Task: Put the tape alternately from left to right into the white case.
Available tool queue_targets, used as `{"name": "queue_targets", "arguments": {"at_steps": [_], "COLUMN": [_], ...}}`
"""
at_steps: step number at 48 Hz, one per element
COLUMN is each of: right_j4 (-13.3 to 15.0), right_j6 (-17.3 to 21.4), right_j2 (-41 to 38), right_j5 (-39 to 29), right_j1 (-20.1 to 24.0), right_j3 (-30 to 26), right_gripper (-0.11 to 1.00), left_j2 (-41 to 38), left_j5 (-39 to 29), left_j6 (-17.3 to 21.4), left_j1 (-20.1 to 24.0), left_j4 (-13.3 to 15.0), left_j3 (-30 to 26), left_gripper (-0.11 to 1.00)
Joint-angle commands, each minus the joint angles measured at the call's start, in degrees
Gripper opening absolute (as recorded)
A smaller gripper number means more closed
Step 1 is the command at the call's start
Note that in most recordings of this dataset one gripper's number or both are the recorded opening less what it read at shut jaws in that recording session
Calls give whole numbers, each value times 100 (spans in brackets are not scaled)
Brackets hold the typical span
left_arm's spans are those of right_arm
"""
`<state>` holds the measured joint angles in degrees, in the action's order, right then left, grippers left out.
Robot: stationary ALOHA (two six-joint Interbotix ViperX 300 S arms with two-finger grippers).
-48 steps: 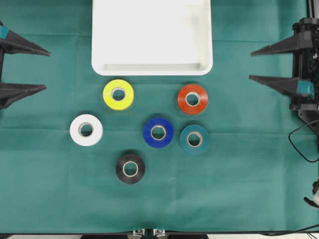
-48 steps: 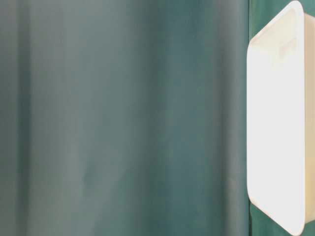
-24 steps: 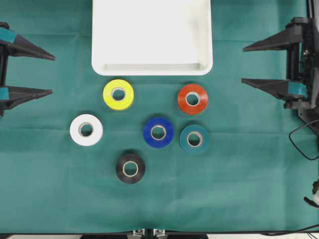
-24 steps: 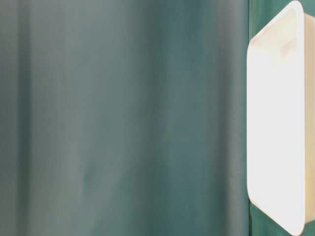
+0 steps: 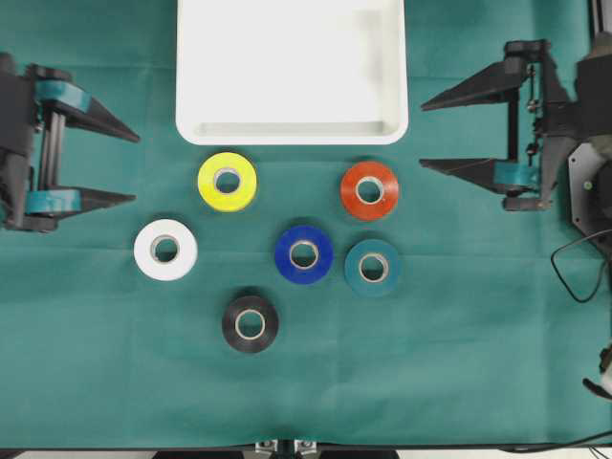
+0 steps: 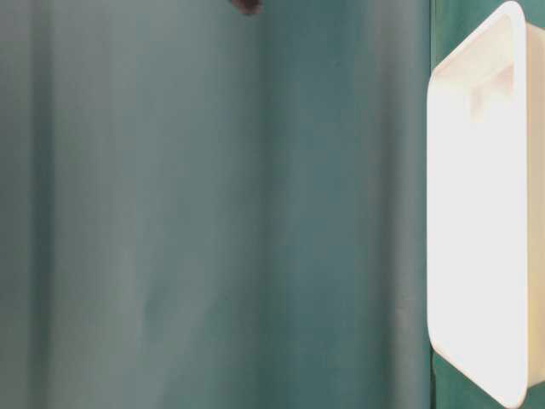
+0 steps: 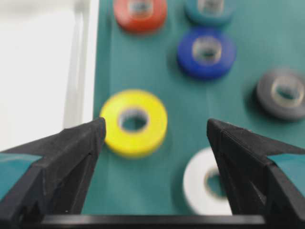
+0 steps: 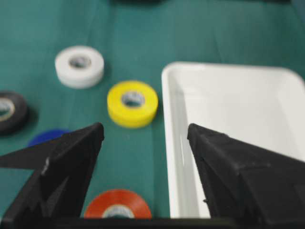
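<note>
Six glossy tape rolls lie flat on the green cloth (image 5: 478, 335), the white case (image 5: 292, 134) empty at the far edge.

From overhead: yellow roll (image 5: 227, 181) and red-orange roll (image 5: 369, 190) lie nearest the case, white roll (image 5: 165, 250) left, blue roll (image 5: 304, 254) just beside teal roll (image 5: 373, 267), black roll (image 5: 251, 323) nearest; left gripper (image 5: 132, 168) and right gripper (image 5: 423, 134) stand spread wide, holding nothing. The left wrist view has the yellow roll (image 7: 136, 122) between its fingers (image 7: 71, 157). The right wrist view catches the case's raised rim (image 8: 174, 143).

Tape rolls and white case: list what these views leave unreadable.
- Right wrist view: blue roll mostly hidden behind a gripper finger; black roll cut by the frame edge.
- Left wrist view: teal roll cropped at the top; all blurred.
- Overhead: white case far end cut off.
- Table-level view: the case's inside is overexposed.
</note>
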<state>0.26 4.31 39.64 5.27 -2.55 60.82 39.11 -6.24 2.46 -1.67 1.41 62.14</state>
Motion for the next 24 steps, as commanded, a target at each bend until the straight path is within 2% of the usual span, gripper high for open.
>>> {"name": "queue_targets", "arguments": {"at_steps": [1, 16, 24], "right_j4": [9, 9, 9], "right_j6": [0, 9, 53], "right_j2": [-158, -334, -334], "right_j5": [-70, -299, -633], "right_j1": [-26, -26, -26], "right_j3": [-202, -369, -501], "right_gripper": [83, 83, 83], "left_j2": [-202, -633, -677], "left_j5": [-149, -545, -826], "left_j6": [0, -9, -26], "left_j1": [9, 9, 9], "left_j4": [0, 0, 0], "left_j3": [-272, -633, -729], "left_gripper": [83, 83, 83]}}
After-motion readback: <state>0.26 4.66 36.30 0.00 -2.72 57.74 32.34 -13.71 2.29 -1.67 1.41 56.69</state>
